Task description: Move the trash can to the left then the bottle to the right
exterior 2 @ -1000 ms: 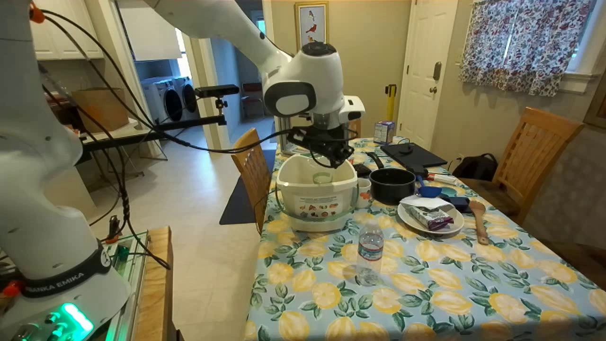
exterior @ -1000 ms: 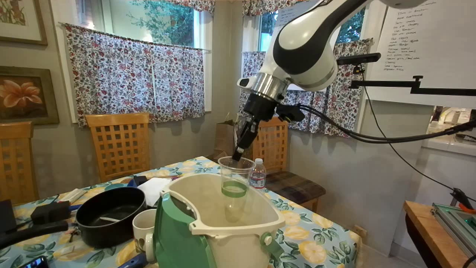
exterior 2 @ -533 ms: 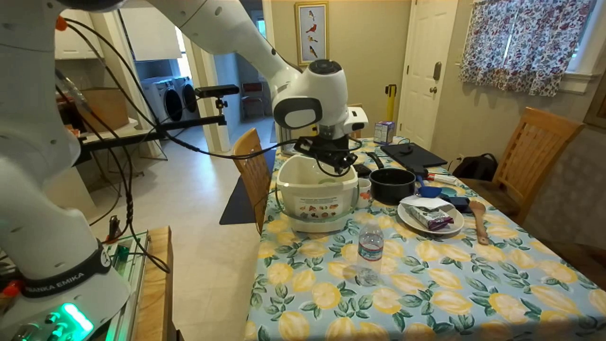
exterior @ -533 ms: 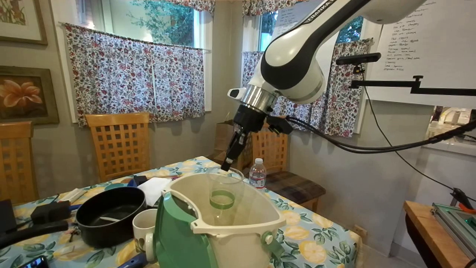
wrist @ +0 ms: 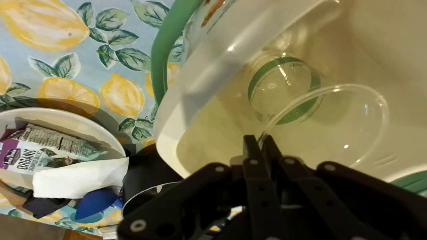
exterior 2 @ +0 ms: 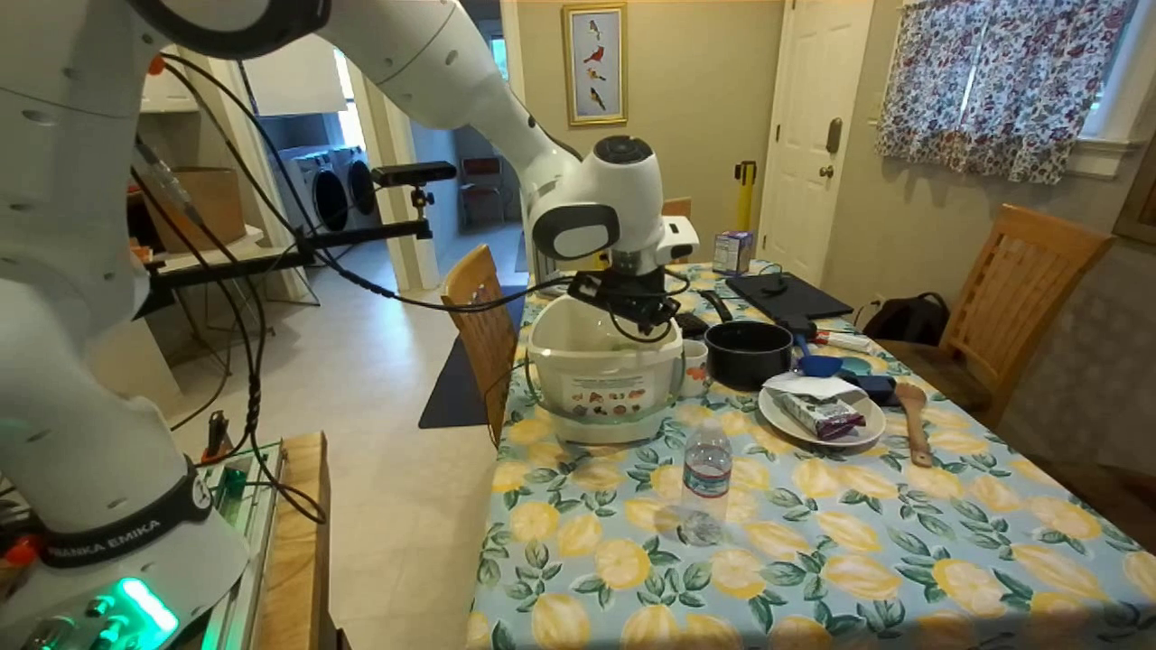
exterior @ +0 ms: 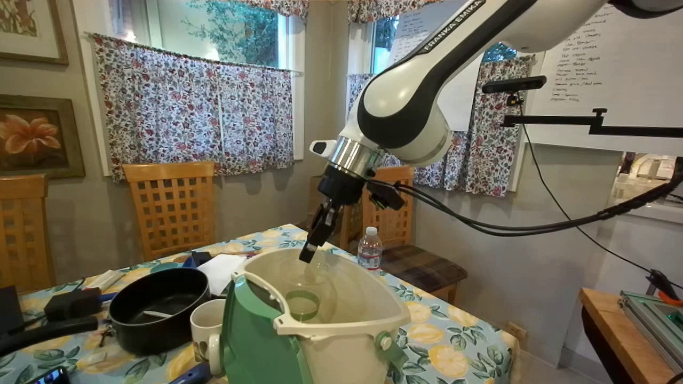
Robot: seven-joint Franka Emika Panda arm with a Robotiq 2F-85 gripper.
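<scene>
Nearby, white mug (exterior: pixel 204 328) between pan (exterior 2: pixel 748 368) and trash can (exterior 2: pixel 605 372), tool (wrist: pixel 259 137) tight on the clear cup (wrist: pixel 310 105) inside it.

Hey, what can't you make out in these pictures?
Whether the clear cup touches bottom inside the trash can, whose wall hides this in both exterior views.
Label wording on the bottle: too small in both exterior views.
Handwriting on the white sheet: mostly too small in an exterior view.
Phone: cut off by the bottom edge in an exterior view.
</scene>
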